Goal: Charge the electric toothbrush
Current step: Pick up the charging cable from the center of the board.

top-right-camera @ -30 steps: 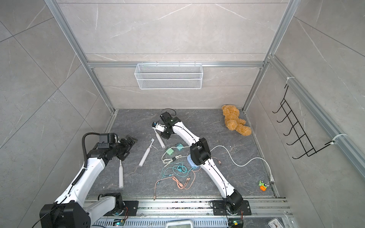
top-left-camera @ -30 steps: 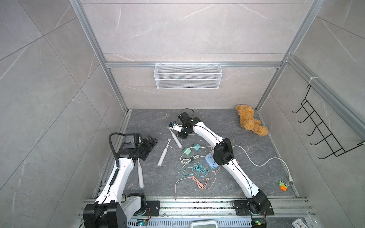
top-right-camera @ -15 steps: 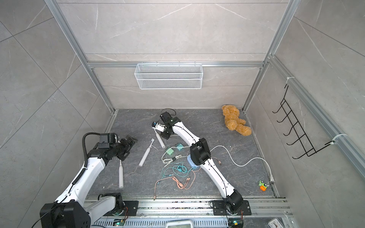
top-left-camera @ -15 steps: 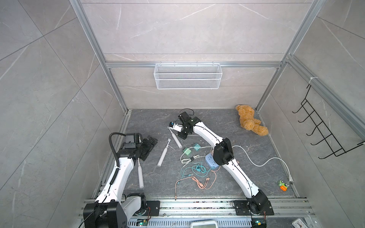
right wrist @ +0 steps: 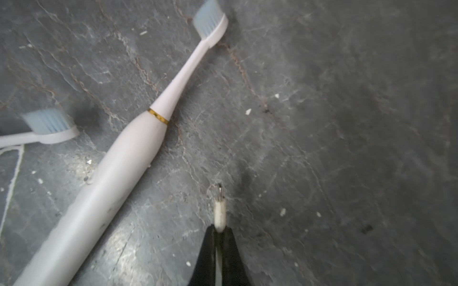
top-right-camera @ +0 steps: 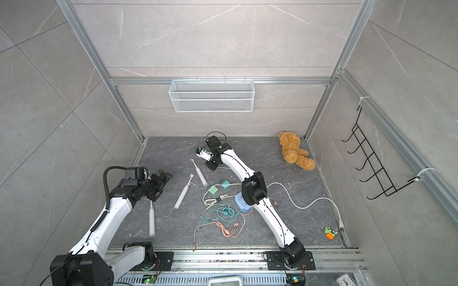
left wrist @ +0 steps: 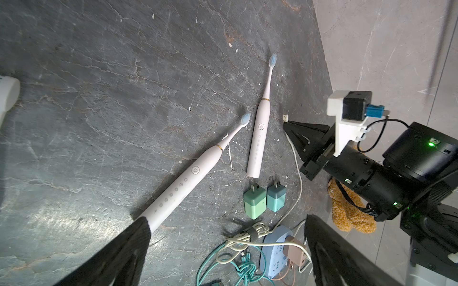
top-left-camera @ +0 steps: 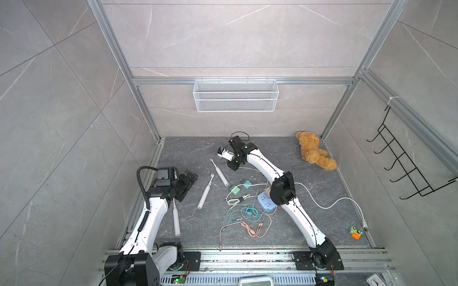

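Three white electric toothbrushes lie on the dark floor: one [top-left-camera: 219, 172] [right wrist: 119, 168] beside my right gripper, one [top-left-camera: 205, 190] [left wrist: 183, 183] in the middle, and one [top-left-camera: 176, 218] by the left arm. My right gripper [top-left-camera: 231, 165] [right wrist: 220, 230] is shut on the white charging cable's plug [right wrist: 220, 210], whose metal tip points forward just above the floor, to the side of the nearest brush's neck. The left gripper [top-left-camera: 190, 179] [left wrist: 228, 237] hovers open and holds nothing, with the middle brush's base next to one finger [left wrist: 124, 252].
Two green adapters [left wrist: 254, 201], a blue power strip [top-left-camera: 265, 201] with a pink plug in it, and teal [top-left-camera: 245, 211] and orange [top-left-camera: 247, 227] cables lie between the arms. A teddy bear [top-left-camera: 313, 153] sits at the back right, a small toy [top-left-camera: 355, 232] at the front right, a wire basket [top-left-camera: 235, 95] on the back wall.
The right arm has shifted slightly; the left arm has not. The right gripper's jaws have closed the last bit on the cable plug.
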